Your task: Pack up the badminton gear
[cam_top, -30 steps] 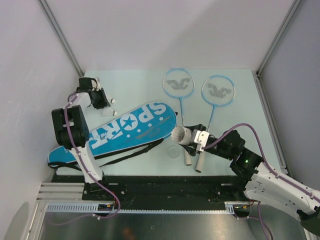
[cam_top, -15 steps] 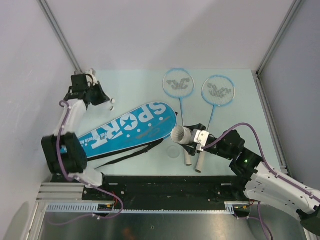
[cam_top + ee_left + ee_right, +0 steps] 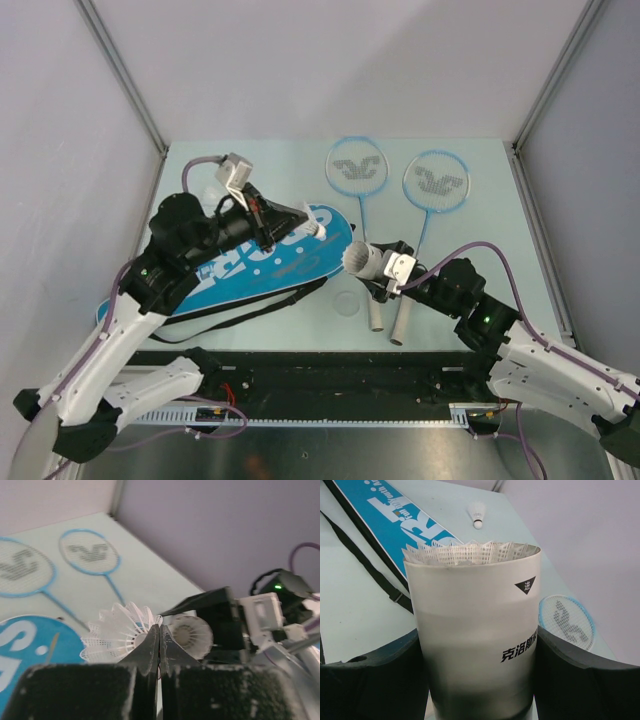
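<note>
**Shuttlecock (image 3: 320,232) hanging just short of the tube (image 3: 360,264) mouth**

Left gripper (image 3: 159,635): the fingers are pressing fully together, and they are pinching the shuttlecock at their tips. In the left wrist view the white feather skirt is fanning out to the left of the fingertips. From above, the shuttlecock is hanging in the air over the far end of the bag (image 3: 290,265), just beside the tube's open end and not touching it.

Right gripper (image 3: 383,272): the black fingers (image 3: 370,680) are clamping the white tube from both sides, partway apart at the tube's width. The tube is being held off the table (image 3: 480,270), and its open mouth is pointing toward the left gripper. Feather tips (image 3: 470,552) are poking up just past the rim, so at least one shuttlecock is sitting inside. How many are inside cannot be told.

Rackets (image 3: 355,166): two with blue frames are lying flat side by side. Their heads are toward the far edge and their white handles are running back under the right gripper.

The blue bag is lying slantwise across the left half of the table, with its black strap (image 3: 255,312) trailing along the near side.

A loose shuttlecock (image 3: 477,514) is lying on the table beyond the bag, well apart from the tube.
</note>
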You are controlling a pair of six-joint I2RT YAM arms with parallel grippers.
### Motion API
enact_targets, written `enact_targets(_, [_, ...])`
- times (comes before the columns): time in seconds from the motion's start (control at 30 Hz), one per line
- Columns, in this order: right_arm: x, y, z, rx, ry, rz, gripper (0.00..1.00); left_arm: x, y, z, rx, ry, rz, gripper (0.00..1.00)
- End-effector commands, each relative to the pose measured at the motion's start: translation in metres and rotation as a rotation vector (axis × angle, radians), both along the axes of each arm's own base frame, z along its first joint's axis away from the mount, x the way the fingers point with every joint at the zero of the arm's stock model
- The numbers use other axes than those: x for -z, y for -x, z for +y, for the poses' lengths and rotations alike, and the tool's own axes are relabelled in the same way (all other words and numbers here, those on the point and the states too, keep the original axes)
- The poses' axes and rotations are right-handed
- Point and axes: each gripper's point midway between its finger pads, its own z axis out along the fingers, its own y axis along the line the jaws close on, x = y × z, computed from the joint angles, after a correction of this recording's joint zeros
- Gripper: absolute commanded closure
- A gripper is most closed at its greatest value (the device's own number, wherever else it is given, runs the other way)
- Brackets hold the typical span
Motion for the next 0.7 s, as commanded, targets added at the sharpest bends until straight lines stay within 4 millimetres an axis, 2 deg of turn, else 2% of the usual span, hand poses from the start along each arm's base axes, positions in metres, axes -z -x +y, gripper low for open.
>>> enact_targets(0.0, [-0.009, -0.003, -0.002, 0.041, -0.065, 0.037, 0.72, 0.001, 0.011, -0.028, 0.041, 0.052, 0.051, 1.0])
enact_targets(0.07, [-0.011, -0.003, -0.004, 0.048, -0.071, 0.032, 0.72, -0.006, 0.017, -0.032, 0.057, 0.069, 0.052, 1.0])
enact_targets(0.17, [-0.012, -0.002, -0.004, 0.046, -0.076, 0.032, 0.72, -0.005, 0.026, -0.045, 0.101, 0.063, 0.054, 0.99])
enact_targets(0.43, [-0.017, -0.003, -0.004, 0.05, -0.095, 0.027, 0.72, 0.007, 0.042, -0.081, 0.173, 0.044, 0.075, 1.0])
enact_targets(0.67, [-0.027, -0.005, -0.005, 0.062, -0.137, 0.016, 0.72, 0.022, 0.043, -0.098, 0.14, 0.053, 0.095, 1.0])
